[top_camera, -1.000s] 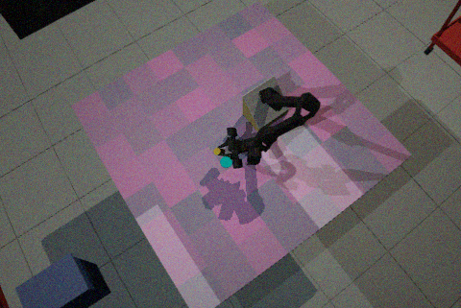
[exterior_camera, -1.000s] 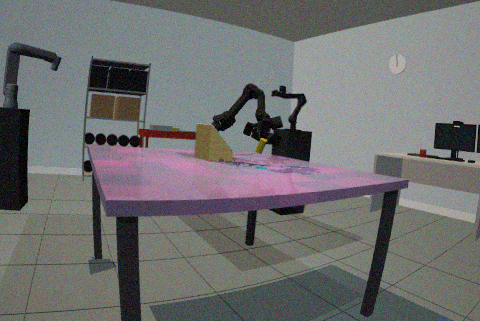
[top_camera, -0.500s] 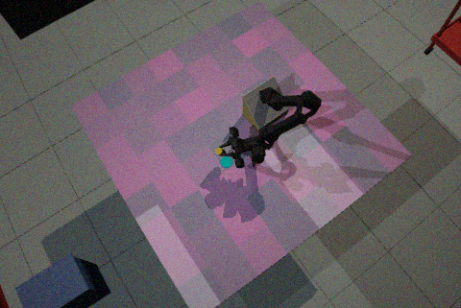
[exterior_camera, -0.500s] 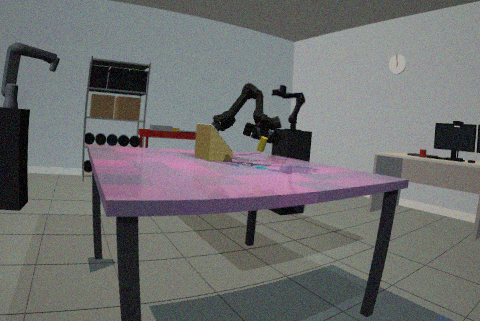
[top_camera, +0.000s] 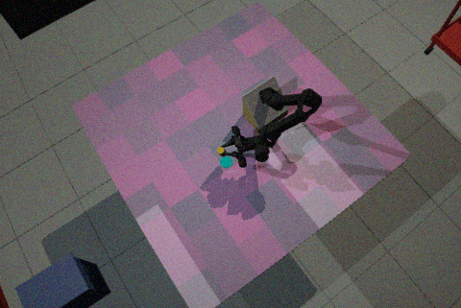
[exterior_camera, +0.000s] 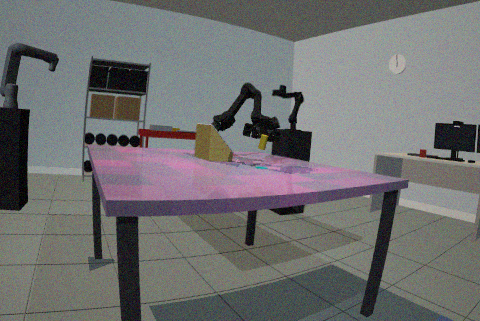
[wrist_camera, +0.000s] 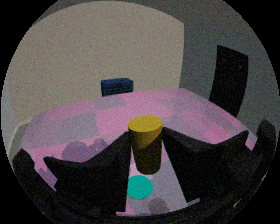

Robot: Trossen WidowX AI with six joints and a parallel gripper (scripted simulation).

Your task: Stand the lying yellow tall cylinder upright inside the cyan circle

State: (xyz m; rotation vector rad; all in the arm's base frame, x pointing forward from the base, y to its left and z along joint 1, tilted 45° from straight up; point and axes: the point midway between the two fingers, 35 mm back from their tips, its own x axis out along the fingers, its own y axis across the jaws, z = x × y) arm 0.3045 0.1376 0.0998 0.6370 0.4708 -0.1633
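The yellow tall cylinder (top_camera: pixel 220 150) (exterior_camera: pixel 263 142) (wrist_camera: pixel 146 145) is held in the air above the table, near upright with a slight tilt in the exterior view. My gripper (top_camera: pixel 222 151) (exterior_camera: pixel 263 138) (wrist_camera: pixel 145 133) is shut on it, one finger on each side in the wrist view. The cyan circle (top_camera: pixel 226 162) (exterior_camera: pixel 261 168) (wrist_camera: pixel 139 187) lies flat on the table, below the cylinder. In the top view the circle shows just beside the cylinder's top. In the wrist view it shows below the cylinder's lower end, a little to the left.
A wooden wedge-shaped block (top_camera: pixel 246 111) (exterior_camera: pixel 207 142) stands on the pink and grey patchwork table (top_camera: pixel 168 103) (exterior_camera: pixel 165 187) (wrist_camera: pixel 165 104), close to the arm. Shadows of the arm fall across the table beside the circle.
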